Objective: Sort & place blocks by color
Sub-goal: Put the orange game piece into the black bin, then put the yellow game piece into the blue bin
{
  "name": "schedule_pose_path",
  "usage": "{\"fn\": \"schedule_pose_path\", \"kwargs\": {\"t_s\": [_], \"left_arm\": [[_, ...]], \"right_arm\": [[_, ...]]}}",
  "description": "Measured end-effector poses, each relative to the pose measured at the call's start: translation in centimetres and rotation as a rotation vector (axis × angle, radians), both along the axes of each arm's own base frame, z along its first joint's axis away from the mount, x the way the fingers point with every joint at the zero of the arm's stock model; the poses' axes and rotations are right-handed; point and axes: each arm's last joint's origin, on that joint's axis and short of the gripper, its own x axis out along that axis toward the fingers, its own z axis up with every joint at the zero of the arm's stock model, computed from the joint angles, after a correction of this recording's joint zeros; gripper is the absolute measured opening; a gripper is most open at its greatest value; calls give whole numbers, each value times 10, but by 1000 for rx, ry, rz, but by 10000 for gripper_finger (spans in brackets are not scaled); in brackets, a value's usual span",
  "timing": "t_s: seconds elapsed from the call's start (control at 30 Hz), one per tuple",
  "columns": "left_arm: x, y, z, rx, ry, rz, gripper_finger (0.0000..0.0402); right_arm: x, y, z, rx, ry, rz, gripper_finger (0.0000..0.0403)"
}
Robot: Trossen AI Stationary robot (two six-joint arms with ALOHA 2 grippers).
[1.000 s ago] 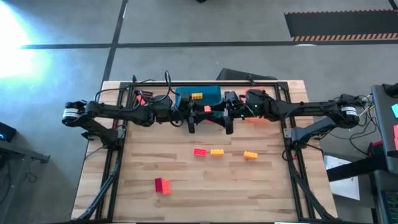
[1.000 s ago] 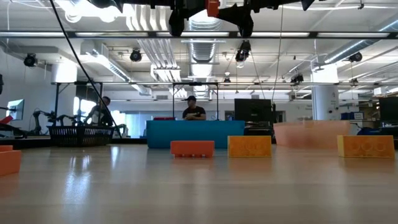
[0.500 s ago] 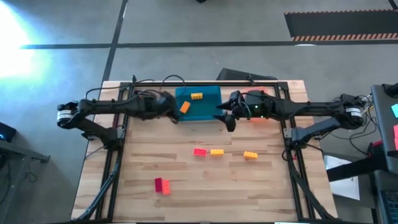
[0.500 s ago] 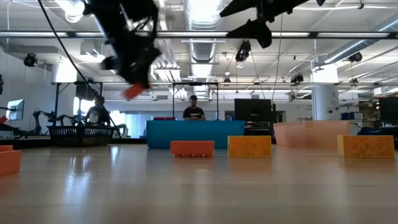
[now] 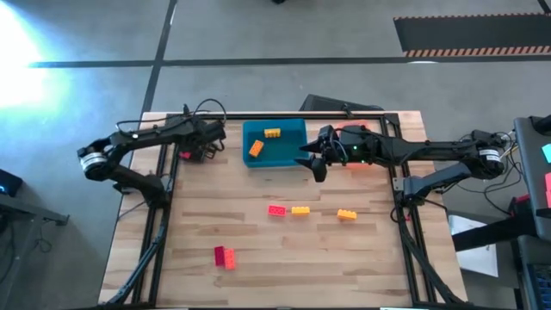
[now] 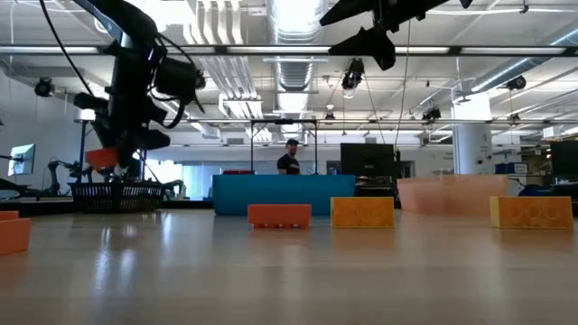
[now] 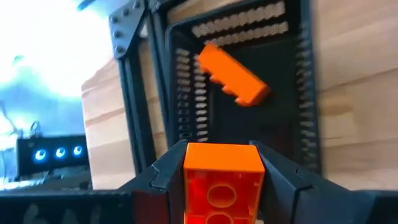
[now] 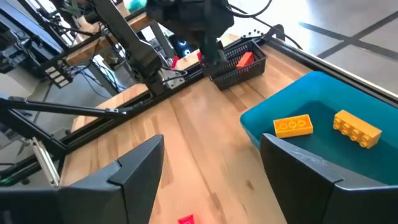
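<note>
My left gripper point(image 5: 198, 148) is shut on a red block point(image 7: 222, 180) above the black basket point(image 7: 311, 93) at the table's far left. Another red block point(image 7: 233, 74) lies inside that basket. My right gripper point(image 5: 314, 162) hangs open and empty at the blue tray's right end. The blue tray point(image 5: 288, 151) holds two yellow-orange blocks point(image 5: 272, 133) point(image 5: 256, 148). A red block point(image 5: 276, 209), a yellow one point(image 5: 300, 209) and a yellow-orange one point(image 5: 346, 214) lie mid-table. A red-pink block point(image 5: 224, 257) lies nearer the front. My left gripper pinches the red block by two opposite sides point(image 7: 255, 168) between its two fingers. The fingers come from above, pointing down. The block is lifted clear, over the black basket; it also shows in the low view point(image 6: 102, 158).
An orange translucent tray point(image 5: 362, 164) stands under my right arm at the far right. Black frame rails point(image 5: 159, 215) run along both table sides. In the room beyond, a person point(image 6: 291, 155) stands behind the table.
My left gripper has left the meeting point with my right gripper over the blue tray. It has gone toward the table's left edge and down, carrying the red block, and now stands over the black basket.
</note>
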Motion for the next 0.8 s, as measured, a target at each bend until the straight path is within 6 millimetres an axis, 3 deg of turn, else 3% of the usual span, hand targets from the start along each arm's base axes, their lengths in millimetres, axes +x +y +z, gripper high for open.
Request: {"fn": "schedule_pose_path", "kwargs": {"t_s": [0.1, 0.33, 0.5, 0.63, 0.8], "left_arm": [[-6, 6, -7, -8, 12, 40, 131], [-8, 11, -11, 3, 29, 45, 204], [-7, 12, -8, 9, 7, 27, 220], [-5, 6, -3, -62, -93, 9, 222], [7, -12, 18, -103, -300, -47, 223]], "right_arm": [[0, 0, 0, 16, -2, -5, 255], [0, 0, 0, 23, -3, -7, 251], [0, 0, 0, 35, -5, -11, 254], [0, 0, -1, 79, 3, -23, 250], [-3, 3, -8, 217, 67, -21, 247]]}}
